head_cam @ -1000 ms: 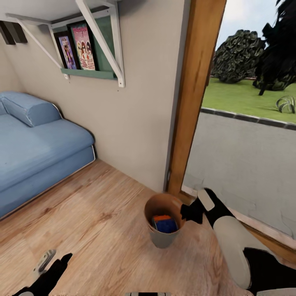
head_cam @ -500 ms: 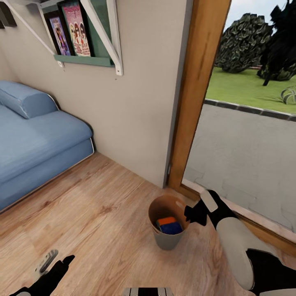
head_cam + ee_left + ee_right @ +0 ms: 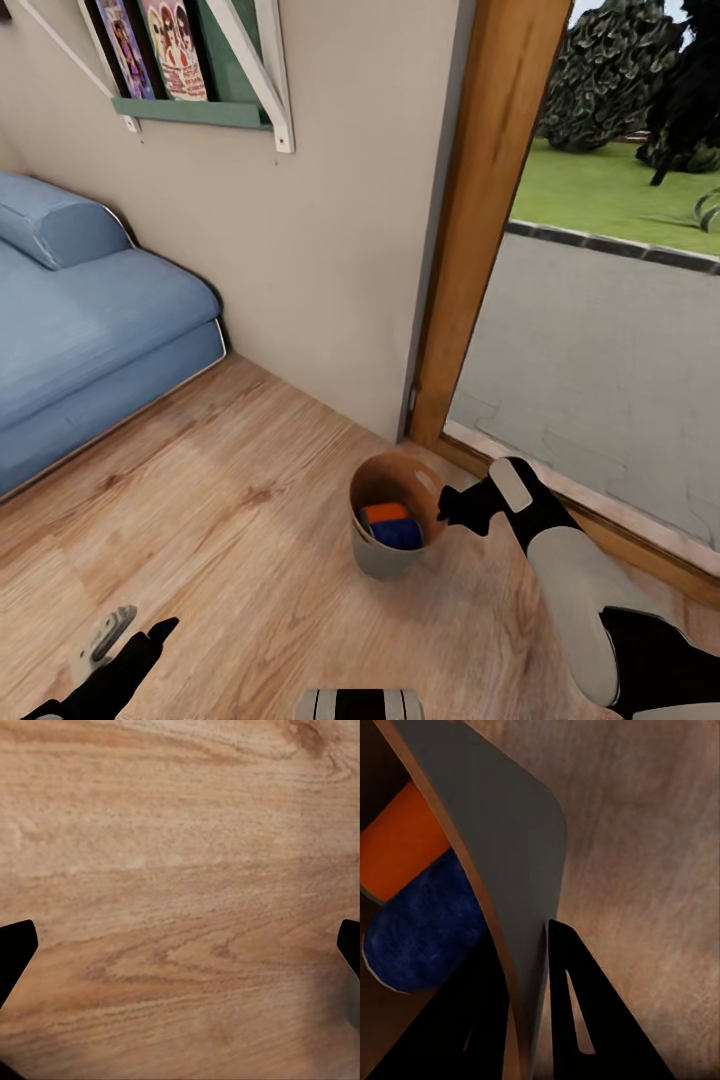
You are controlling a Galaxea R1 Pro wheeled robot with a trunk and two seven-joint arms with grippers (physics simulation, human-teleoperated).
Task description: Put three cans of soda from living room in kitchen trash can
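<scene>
The right gripper [image 3: 447, 503] stayed clamped on the trash can's [image 3: 375, 556] rim—orange and blue soda cans [image 3: 390, 526] inside—while the view barely shifted, suggesting the carry toward the kitchen had not begun. The left gripper [image 3: 150, 640] hung spread, empty.

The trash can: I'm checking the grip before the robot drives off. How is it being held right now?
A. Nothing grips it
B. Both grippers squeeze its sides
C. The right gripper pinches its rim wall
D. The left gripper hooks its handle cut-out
C: the right gripper has one finger inside and one outside the trash can wall, at the rim.
</scene>
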